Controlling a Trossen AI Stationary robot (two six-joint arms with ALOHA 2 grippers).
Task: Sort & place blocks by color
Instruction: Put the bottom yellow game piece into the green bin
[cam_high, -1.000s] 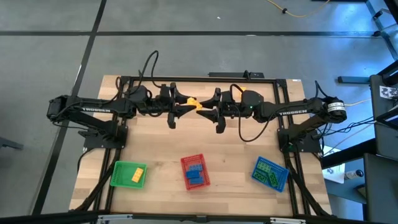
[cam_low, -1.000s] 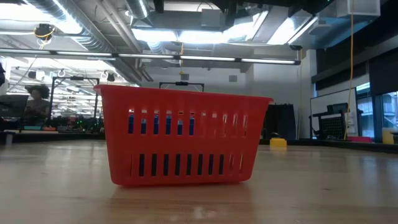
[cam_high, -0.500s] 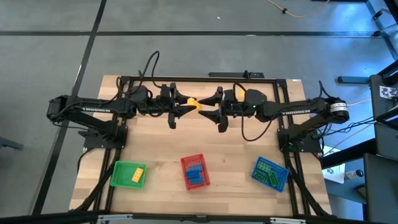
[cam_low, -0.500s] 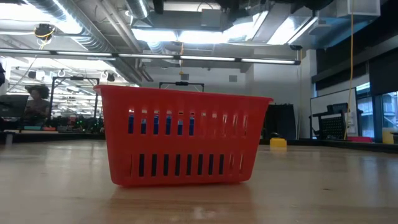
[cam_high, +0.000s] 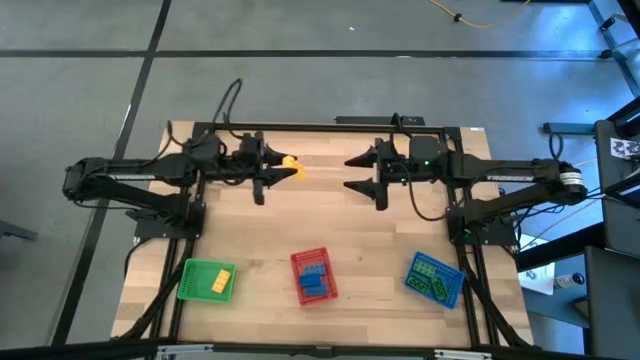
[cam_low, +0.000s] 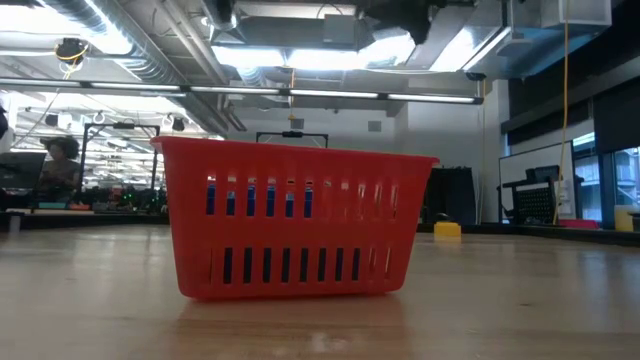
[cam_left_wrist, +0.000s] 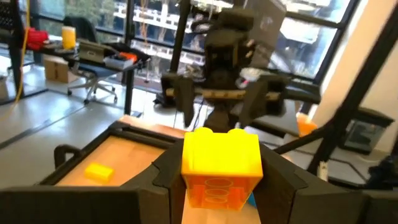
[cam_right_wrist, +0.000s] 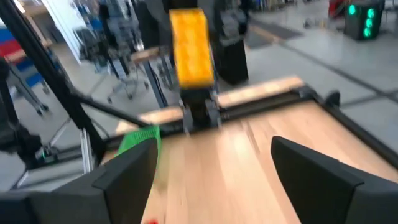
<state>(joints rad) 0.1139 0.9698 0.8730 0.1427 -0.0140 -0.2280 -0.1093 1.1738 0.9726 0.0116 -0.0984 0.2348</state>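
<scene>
Wooden table (cam_high: 260, 230), three trays along near edge. Left gripper (cam_high: 290, 166) clamped on yellow block (cam_high: 290, 165) (held up at far side). Right gripper (cam_high: 352, 172) spread wide, holding nothing, well apart from block.

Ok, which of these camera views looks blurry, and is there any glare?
Right wrist view: smeared throughout, the yellow studded plastic brick soft-edged. Left wrist view: the same brick is sharp in the left end effector, bright windows washed out behind. Low view: ceiling lights glare above the red slotted plastic basket. High view: evenly lit.
</scene>
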